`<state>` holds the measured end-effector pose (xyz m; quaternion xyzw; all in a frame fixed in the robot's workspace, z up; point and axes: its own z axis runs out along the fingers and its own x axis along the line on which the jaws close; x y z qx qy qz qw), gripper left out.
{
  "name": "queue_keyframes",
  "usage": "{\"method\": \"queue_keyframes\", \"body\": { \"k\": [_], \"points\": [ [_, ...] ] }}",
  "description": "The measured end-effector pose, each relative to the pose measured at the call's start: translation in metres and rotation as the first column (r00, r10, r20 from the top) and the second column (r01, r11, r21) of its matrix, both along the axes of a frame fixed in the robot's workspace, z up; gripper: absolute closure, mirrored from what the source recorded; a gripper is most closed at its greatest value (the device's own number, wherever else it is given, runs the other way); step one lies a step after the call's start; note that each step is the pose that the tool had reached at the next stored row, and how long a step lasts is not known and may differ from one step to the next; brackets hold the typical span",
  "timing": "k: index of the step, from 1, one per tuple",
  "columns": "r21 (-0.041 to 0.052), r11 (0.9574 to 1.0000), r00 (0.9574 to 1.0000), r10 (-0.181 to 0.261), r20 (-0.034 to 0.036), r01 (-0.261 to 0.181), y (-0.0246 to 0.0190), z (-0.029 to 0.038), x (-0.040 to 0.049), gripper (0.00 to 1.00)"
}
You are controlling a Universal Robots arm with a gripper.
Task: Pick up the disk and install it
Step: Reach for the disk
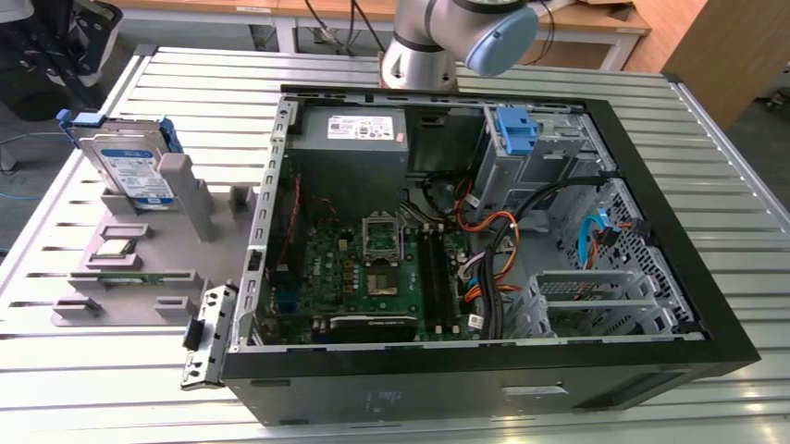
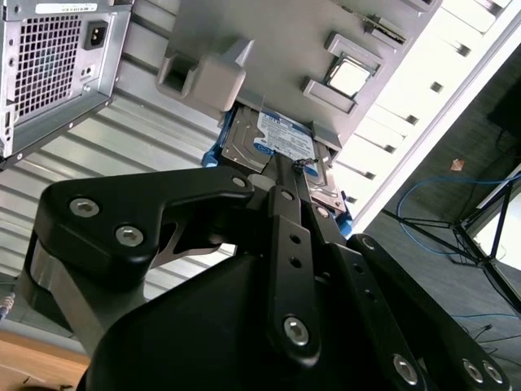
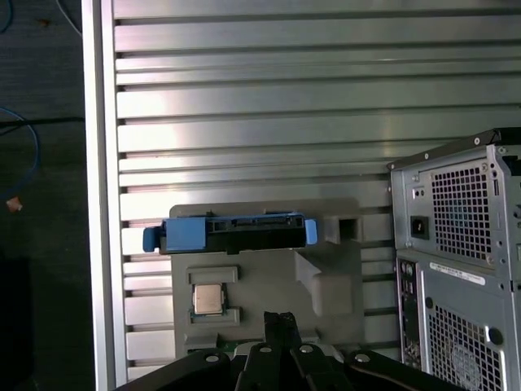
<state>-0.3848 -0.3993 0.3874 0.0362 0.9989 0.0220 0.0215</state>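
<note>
Disk (image 3: 232, 234) is standing on edge in grey fixture (image 3: 269, 277) beside case (image 3: 456, 244), with bare surface (image 3: 244, 81) opening away from case. Claw (image 3: 281, 319) is hovering pinched together, empty (exterior view is showing motherboard (image 1: 370, 268) inside case).

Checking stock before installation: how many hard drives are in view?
1. The disk stands upright in the grey holder, at the exterior view's left of the computer case; the drive cage might hide another.
</note>
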Motion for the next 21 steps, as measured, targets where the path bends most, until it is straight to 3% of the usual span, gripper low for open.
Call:
{"method": "queue_keyframes", "body": {
  "k": [21],
  "points": [
    [0.0, 1.0, 1.0, 0.0, 0.0, 0.0, 0.0, -0.0004, -0.0085, 0.9]
  ]
}}
